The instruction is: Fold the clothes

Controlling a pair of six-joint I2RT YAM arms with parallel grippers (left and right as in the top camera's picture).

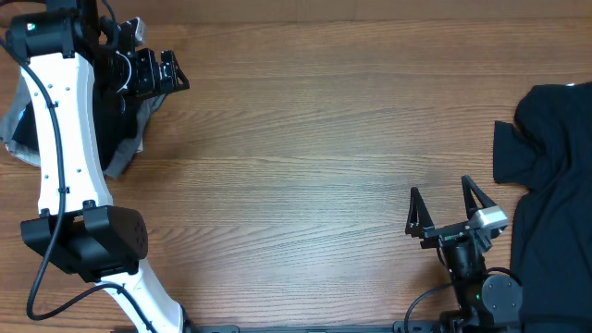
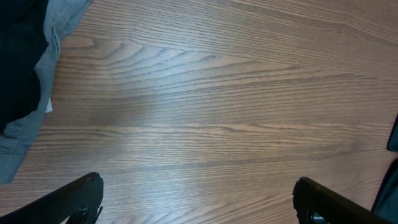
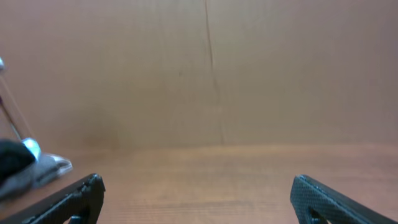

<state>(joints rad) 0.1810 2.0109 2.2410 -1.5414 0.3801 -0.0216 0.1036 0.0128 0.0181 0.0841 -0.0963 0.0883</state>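
Both arms hang over the wood with nothing gripped. The left gripper (image 1: pixel 176 72) hovers at the far left corner of the table (image 1: pixel 296 157), jaws spread wide and empty. It is just beside a grey fabric heap (image 1: pixel 137 139) with dark cloth (image 2: pixel 18 56) tucked inside. That heap is probably the stock of garments, though what the dark cloth is cannot be told. The right gripper (image 1: pixel 440 190) hangs well above the wood, right of the middle, fingers wide apart too, holding nothing and aimed across the table. The black T-shirt (image 1: pixel 555 185) lies crumpled at the right edge, one sleeve poking toward the middle, partly out of the overhead view. It is near the right gripper, not touching it. The middle of the table looks kept free as the folding area. By this layout, folding has not begun: the shirt wants pulling in and spreading flat first.
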